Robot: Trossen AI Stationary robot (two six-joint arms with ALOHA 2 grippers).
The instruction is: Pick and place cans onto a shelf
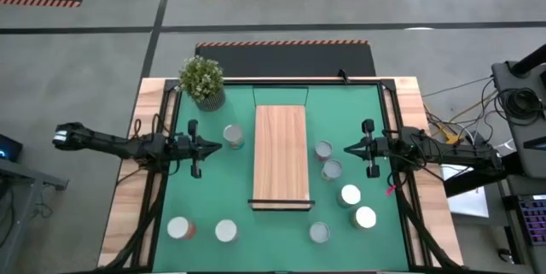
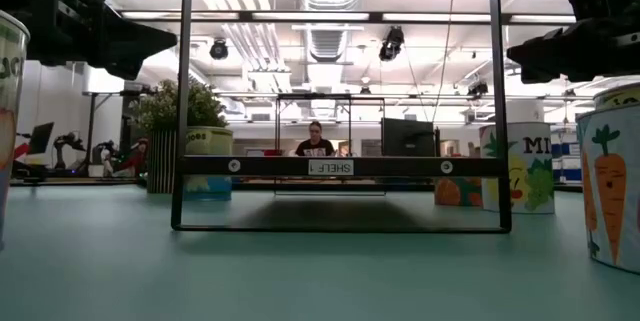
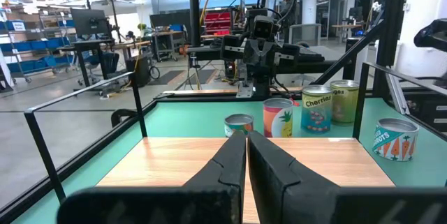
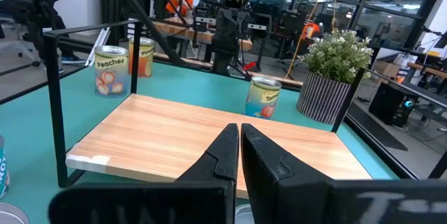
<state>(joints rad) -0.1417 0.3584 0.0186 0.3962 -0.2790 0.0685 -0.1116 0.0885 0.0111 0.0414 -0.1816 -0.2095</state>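
**Both arms parked, shelf bare, cans waiting all round**

The wooden shelf [image 1: 281, 156] stands in the middle of the green mat [image 1: 213, 189], its plank bare, which suggests to me that the job has not begun. The left gripper [image 1: 217, 145] and the right gripper [image 1: 348, 148] hover on either side of it, facing each other across the plank, fingers pressed together and holding nothing. That mirrored pose looks like a rest position that keeps both clear of the plank.

The cans are scattered on the mat. One tin [image 1: 233, 137] stands just beside the left gripper's tip. Two [image 1: 323, 150] [image 1: 332, 170] stand between the shelf and the right gripper, two more [image 1: 350, 195] [image 1: 365, 218] nearer the front. Three others [image 1: 180, 228] [image 1: 226, 230] [image 1: 319, 233] line the front edge. A potted plant [image 1: 202, 81] occupies the far left corner, out of the way.
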